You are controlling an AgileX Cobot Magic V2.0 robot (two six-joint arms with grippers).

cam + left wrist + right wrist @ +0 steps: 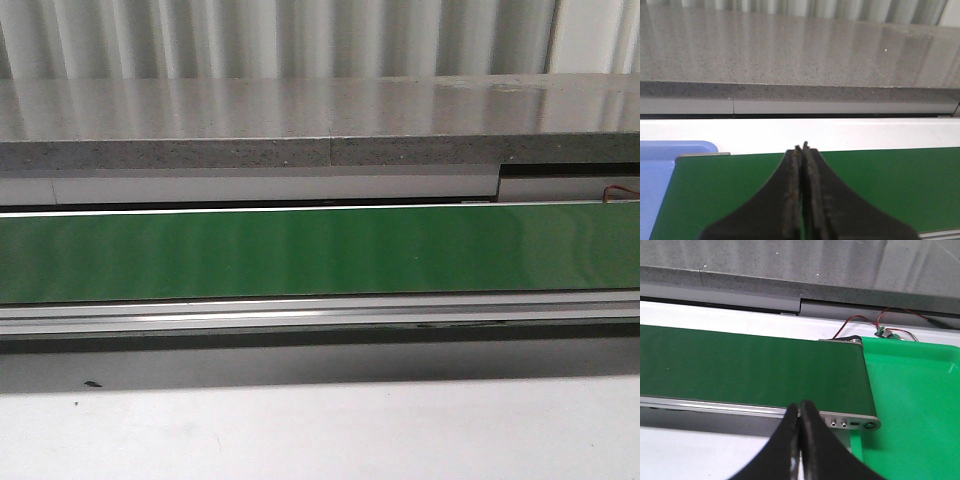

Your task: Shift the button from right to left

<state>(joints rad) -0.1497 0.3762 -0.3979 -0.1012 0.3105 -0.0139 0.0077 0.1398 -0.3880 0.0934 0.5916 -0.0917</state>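
The button is out of view in every frame. My left gripper [802, 148] is shut with nothing between its black fingers, hanging over the green conveyor belt [880, 185] near that belt's left end. My right gripper [799, 405] is shut and empty too, poised above the belt's front rail [715, 406] close to the belt's right end. Neither arm shows in the front view, where only the bare green belt [320, 250] runs across.
A blue tray [660, 170] lies past the belt's left end. A green tray [912, 405] sits at the belt's right end, with red and black wires and a small circuit board [884, 332] behind it. A grey stone ledge [300, 120] runs behind the belt.
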